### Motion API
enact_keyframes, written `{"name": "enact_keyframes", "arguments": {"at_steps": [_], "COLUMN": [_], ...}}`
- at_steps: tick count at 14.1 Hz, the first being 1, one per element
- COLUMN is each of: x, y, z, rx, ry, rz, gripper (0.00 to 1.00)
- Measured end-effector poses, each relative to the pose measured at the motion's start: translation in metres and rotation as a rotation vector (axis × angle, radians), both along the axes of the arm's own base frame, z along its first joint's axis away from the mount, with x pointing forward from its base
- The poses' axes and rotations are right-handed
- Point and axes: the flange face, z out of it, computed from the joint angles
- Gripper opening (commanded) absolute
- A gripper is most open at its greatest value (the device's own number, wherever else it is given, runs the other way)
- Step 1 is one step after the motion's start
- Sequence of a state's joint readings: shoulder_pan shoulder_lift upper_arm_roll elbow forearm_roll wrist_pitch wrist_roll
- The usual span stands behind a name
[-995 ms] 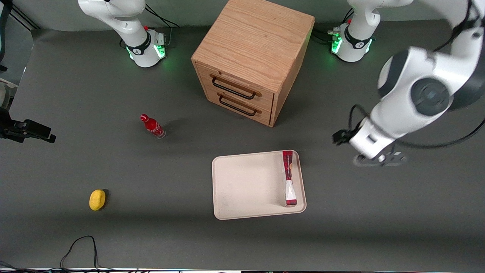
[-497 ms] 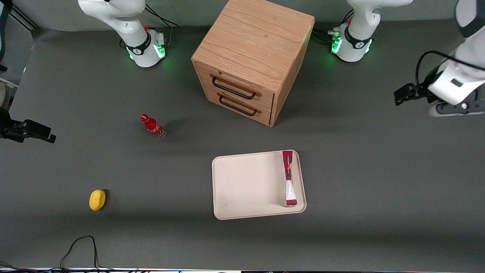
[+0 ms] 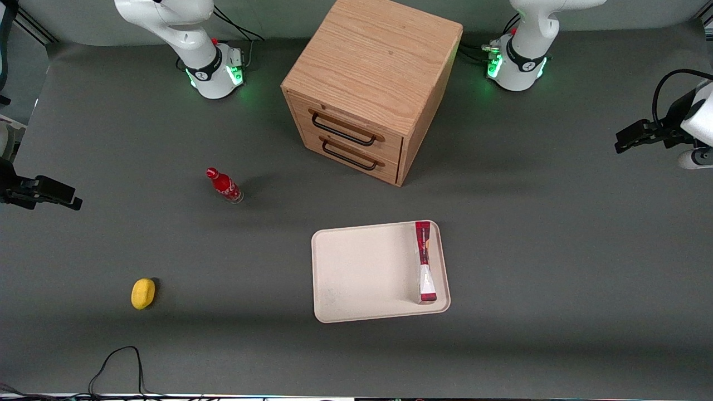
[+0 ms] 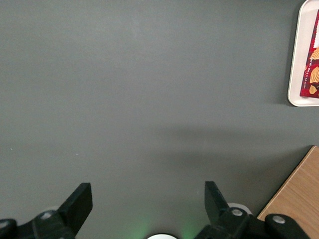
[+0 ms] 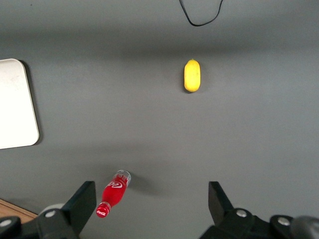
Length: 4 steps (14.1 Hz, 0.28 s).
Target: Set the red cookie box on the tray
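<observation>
The red cookie box [image 3: 425, 262] lies flat in the cream-white tray [image 3: 362, 273], lengthwise against the rim on the working arm's side. The left wrist view catches one end of the red cookie box [image 4: 311, 64] inside the tray's rim [image 4: 294, 74]. My left gripper [image 3: 693, 160] hangs well away from the tray, toward the working arm's end of the table and high above the grey mat. That gripper [image 4: 147, 191] is open, its fingers wide apart with only bare mat between them.
A wooden two-drawer cabinet [image 3: 370, 83] stands farther from the front camera than the tray. A small red bottle [image 3: 224, 185] and a yellow object [image 3: 143, 293] sit toward the parked arm's end. A black cable [image 3: 117, 362] loops near the front edge.
The left arm has swung away from beside the tray toward its own end of the table. The red cookie box has stayed put on the tray.
</observation>
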<state>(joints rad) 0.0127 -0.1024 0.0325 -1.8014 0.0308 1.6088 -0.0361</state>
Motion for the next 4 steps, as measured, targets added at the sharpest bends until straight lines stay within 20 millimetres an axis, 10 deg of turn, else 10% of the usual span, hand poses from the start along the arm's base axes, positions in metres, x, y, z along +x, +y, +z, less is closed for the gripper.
{"name": "enact_keyframes", "arguments": {"at_steps": [4], "x": [0.0044], "y": [0.0074], "z": [0.0072], "rx": [-0.001], "ry": [-0.008], "rz": [0.009], "gripper": [1.00]}}
